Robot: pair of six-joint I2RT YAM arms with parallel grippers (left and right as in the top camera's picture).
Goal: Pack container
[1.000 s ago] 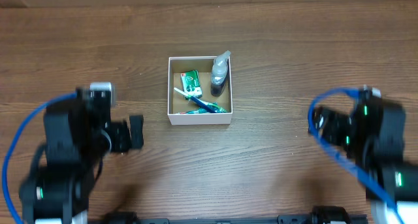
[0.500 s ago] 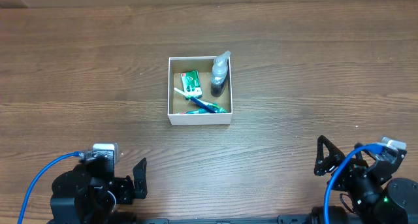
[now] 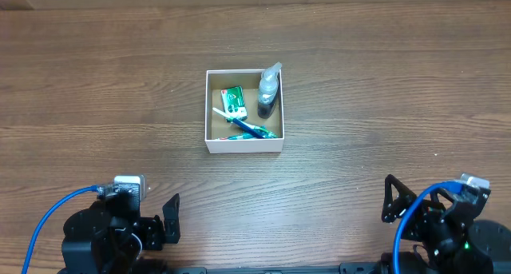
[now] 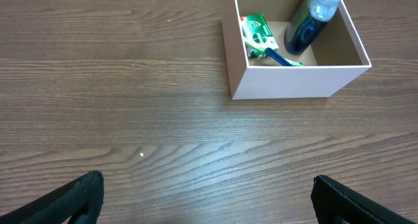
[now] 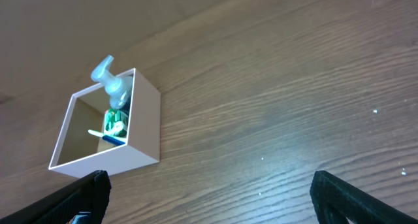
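The container (image 3: 243, 144), a square white box with low walls and a brown floor, sits at the table's middle. It holds a spray bottle (image 3: 269, 90) upright in its right corner, a green packet (image 3: 232, 100) and a blue toothbrush (image 3: 243, 127). It also shows in the left wrist view (image 4: 294, 83) and the right wrist view (image 5: 130, 155). My left gripper (image 4: 209, 198) is open and empty at the near left, far from the box. My right gripper (image 5: 209, 194) is open and empty at the near right.
Bare brown wood table (image 3: 383, 82) lies all round the box. A blue cable (image 3: 48, 218) loops by the left arm and another (image 3: 415, 214) by the right arm at the front edge.
Both arms drew back from mid-table to the front edge a second ago; since half a second ago only the right arm shifted slightly. The box and its contents have not moved.
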